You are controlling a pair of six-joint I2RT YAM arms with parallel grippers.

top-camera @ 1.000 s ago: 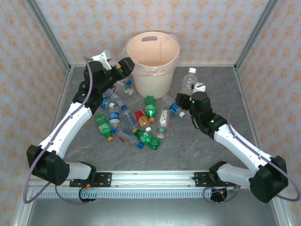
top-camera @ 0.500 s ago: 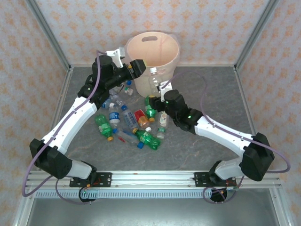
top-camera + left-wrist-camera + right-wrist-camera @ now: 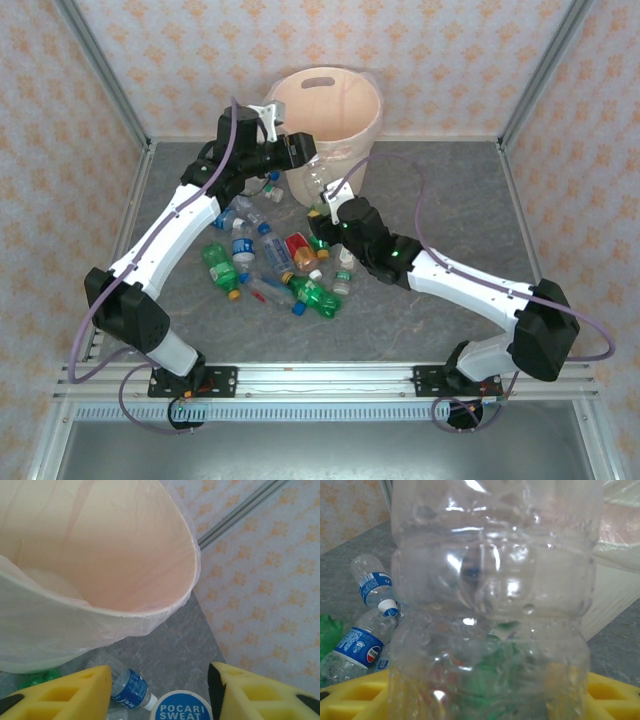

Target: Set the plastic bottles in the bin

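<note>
The clear bottle (image 3: pixel 490 605) is clamped in the right gripper (image 3: pixel 328 205) at 6 o'clock of the bin (image 3: pixel 377 95). It is to be raised higher than the bin before release. The left gripper (image 3: pixel 160 675) is parted at 8 o'clock.

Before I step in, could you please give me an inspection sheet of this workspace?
Surface: grey table, bottles gathered at its middle.
Job's things: cream bin at the far side, upright, lined; loose bottles heaped before it; one clear bottle upright beside its wall.
Clutter: nothing seen.
Grippers: right gripper shut on the clear bottle; left gripper by the bin's rim, jaws apart.
Cables: purple cables loop above both arms.
Surroundings: patterned walls, metal frame posts.
</note>
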